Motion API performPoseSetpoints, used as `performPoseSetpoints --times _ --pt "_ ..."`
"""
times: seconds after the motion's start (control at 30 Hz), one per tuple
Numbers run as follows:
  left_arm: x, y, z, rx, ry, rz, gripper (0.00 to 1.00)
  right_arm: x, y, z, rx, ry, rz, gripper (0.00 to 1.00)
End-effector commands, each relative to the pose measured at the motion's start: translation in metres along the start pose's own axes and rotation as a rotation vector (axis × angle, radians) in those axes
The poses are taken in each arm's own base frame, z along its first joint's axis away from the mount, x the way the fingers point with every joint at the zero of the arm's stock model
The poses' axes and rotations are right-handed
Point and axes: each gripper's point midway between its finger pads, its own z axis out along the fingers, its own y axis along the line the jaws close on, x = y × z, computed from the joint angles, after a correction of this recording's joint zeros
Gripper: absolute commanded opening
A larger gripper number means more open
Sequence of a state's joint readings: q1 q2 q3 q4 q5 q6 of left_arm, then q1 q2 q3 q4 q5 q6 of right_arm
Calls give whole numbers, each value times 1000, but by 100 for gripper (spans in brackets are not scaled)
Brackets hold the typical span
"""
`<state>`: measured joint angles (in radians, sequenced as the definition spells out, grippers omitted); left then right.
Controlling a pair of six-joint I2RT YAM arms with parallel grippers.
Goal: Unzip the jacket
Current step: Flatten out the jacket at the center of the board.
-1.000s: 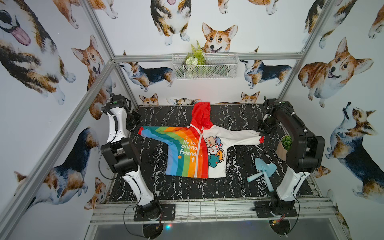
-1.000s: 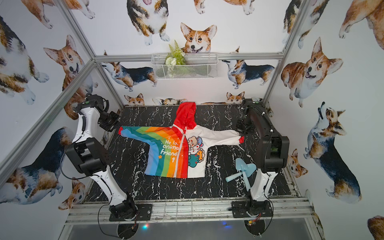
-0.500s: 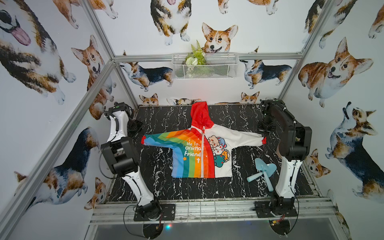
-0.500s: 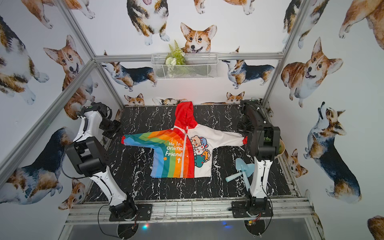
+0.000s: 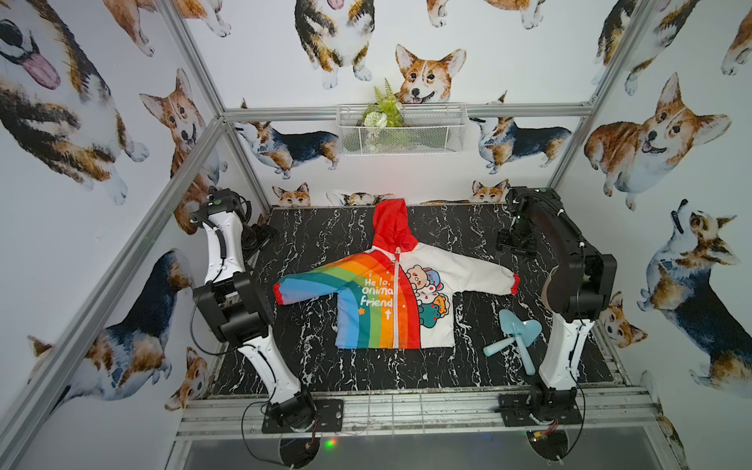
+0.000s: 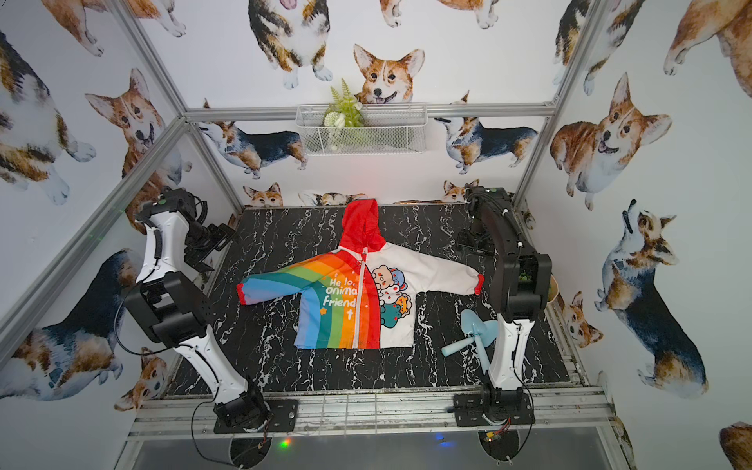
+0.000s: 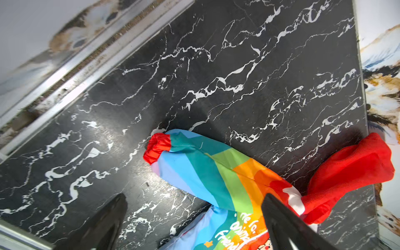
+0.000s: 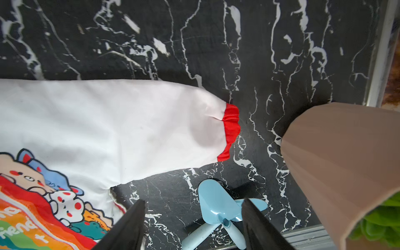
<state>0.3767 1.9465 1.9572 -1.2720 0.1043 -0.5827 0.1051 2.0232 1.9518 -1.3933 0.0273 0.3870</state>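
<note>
The jacket (image 5: 386, 297) (image 6: 350, 299) lies flat on the black marble table (image 5: 317, 366), red hood toward the back wall, both sleeves spread out. Its white zipper (image 5: 395, 293) runs shut from the hood to the hem. My left gripper (image 5: 260, 238) (image 7: 194, 216) hangs open at the back left, above and apart from the rainbow sleeve (image 7: 194, 164). On the other side, my right gripper (image 5: 513, 244) (image 8: 192, 218) hangs open at the back right, clear of the white sleeve's red cuff (image 8: 230, 129). Neither gripper holds anything.
Two light-blue toy shovels (image 5: 514, 333) (image 8: 216, 207) lie crossed at the front right, beside the right arm. A tan pot (image 8: 337, 164) with a green plant stands at the table's right edge, mostly behind that arm. A wire basket (image 5: 401, 128) hangs on the back wall.
Both grippers were shut at the sleeve cuffs with the jacket stretched between them. They have opened and drawn back, and the jacket now rests free on the table.
</note>
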Motion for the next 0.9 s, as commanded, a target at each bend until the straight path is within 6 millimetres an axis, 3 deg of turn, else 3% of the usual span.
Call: performPoseSetpoints --times 0.0,0.03,0.1,0.23,0.3,0.4,0.5,0.6,0.73,0.87 --pt "14 5 -3 -9 24 58 100 5 30 -20 -79 -50 -74 66" --pt "21 -1 -4 18 35 68 100 8 43 -24 -111 -60 -104 64" --pt "47 -29 -3 77 66 139 90 16 63 -28 -165 -57 -135 54" --pt "127 -92 7 95 135 414 84 39 109 -25 -290 -22 -230 41" --pt "161 -106 15 65 153 515 79 56 135 -21 -358 25 -303 35" --pt "190 -107 26 63 200 525 66 80 164 -14 -416 83 -400 24" --pt "204 -98 34 86 241 505 53 100 185 3 -442 155 -445 12" --pt "210 -80 39 34 261 509 53 110 192 19 -411 193 -470 9" --pt "194 -55 48 -7 268 417 53 115 196 37 -397 240 -459 8" --pt "166 -45 62 -9 270 318 53 118 191 55 -349 277 -458 7"
